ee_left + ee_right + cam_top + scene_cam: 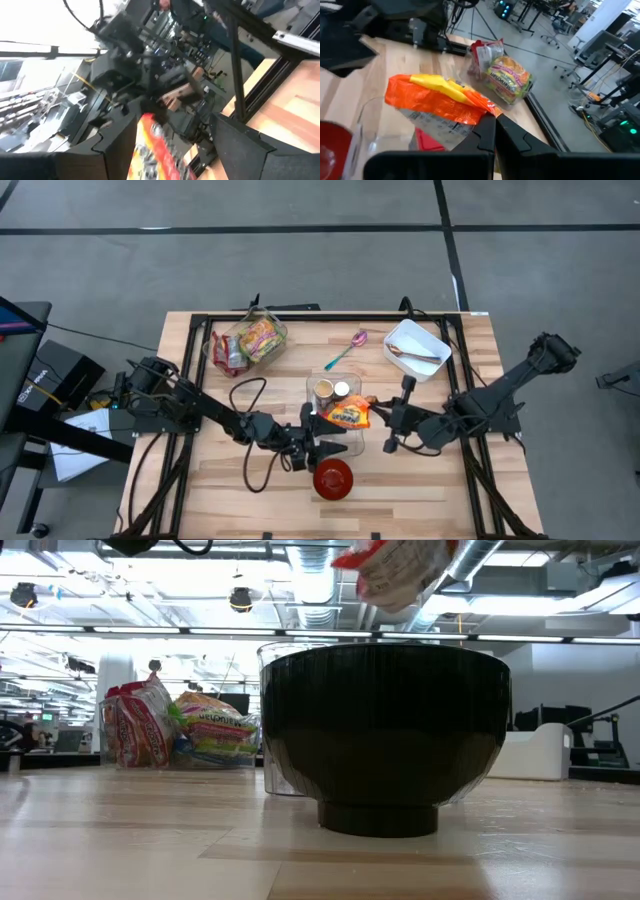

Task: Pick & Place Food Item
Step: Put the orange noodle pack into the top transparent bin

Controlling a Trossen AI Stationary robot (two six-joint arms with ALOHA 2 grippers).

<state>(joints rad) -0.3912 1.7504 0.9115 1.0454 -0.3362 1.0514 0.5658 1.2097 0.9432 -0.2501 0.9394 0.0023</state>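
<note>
An orange snack packet [347, 416] hangs in the air over a clear tub [322, 418] at the table's middle, with my right gripper [376, 412] shut on it. In the low view the packet [398, 568] shows high above the bowl [385, 730]. My left gripper [330, 446] stands open just near of the packet, above the red bowl [333, 478]. In the left wrist view the packet's end [155, 150] shows between its two fingers. My right gripper pinches the packet's edge at one corner [487, 111] between its two fingers. The fingers come from the table's right, slanting slightly down. The packet is lifted clear of the table, spread out beyond the fingertips. My left gripper does not have the packet between its open fingers; whether a finger [117, 145] touches it I cannot tell.
A clear container of snack packets [255, 340] stands at the far left. A white dish [417, 348] holding a spoon stands at the far right, and a pink spoon [350, 348] lies between them. Two tins [332, 389] sit in the clear tub.
</note>
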